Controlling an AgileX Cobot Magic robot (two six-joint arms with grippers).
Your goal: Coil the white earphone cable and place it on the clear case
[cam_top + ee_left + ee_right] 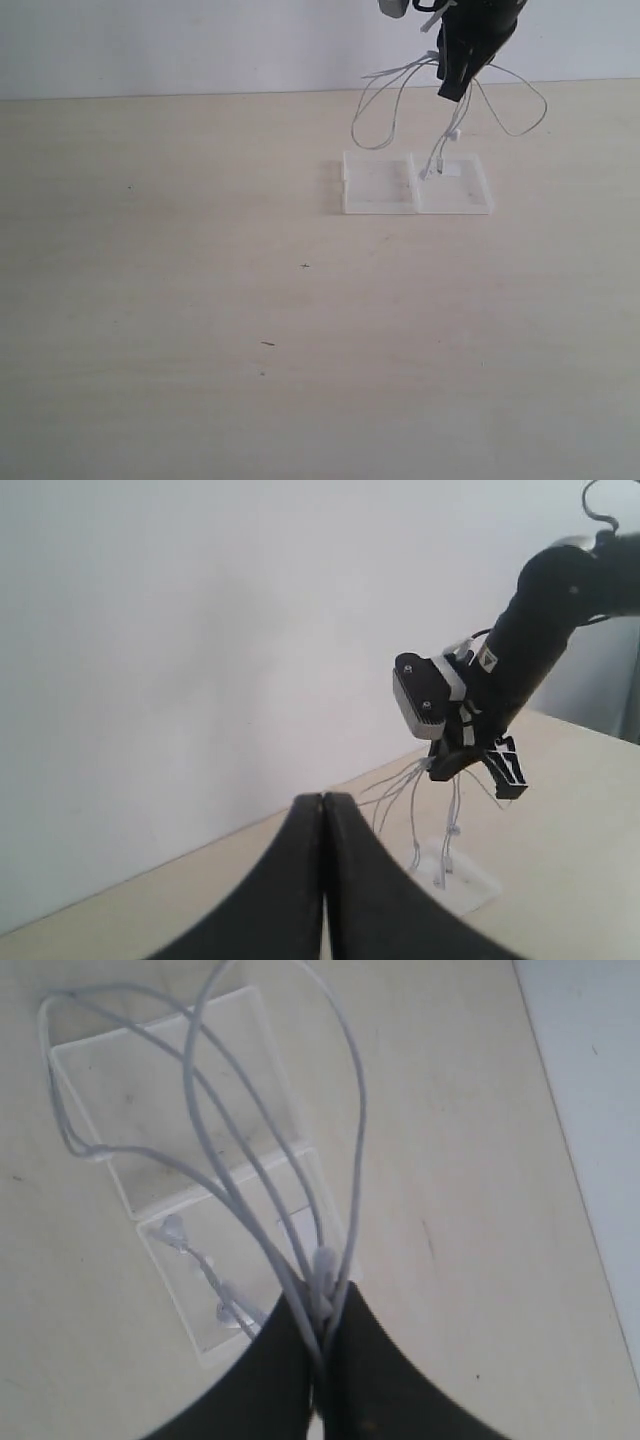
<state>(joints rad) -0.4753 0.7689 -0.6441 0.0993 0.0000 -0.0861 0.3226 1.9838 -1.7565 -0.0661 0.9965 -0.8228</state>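
Apparently the coiling is done. The right tool (456, 88) is clamped on the gathered loops of the white earphone cable (325, 1265) and holds the bundle in the air over the clear case (380, 185), which lies opened flat on the surface (200, 300). Loose loops fan out to both sides. The earbuds (173, 1228) dangle over the case's right half, touching it or just short; I cannot tell which. The left tool (322, 810) is closed on nothing, well apart. Lowering the bundle and releasing it are left, and the loops may spring wide.
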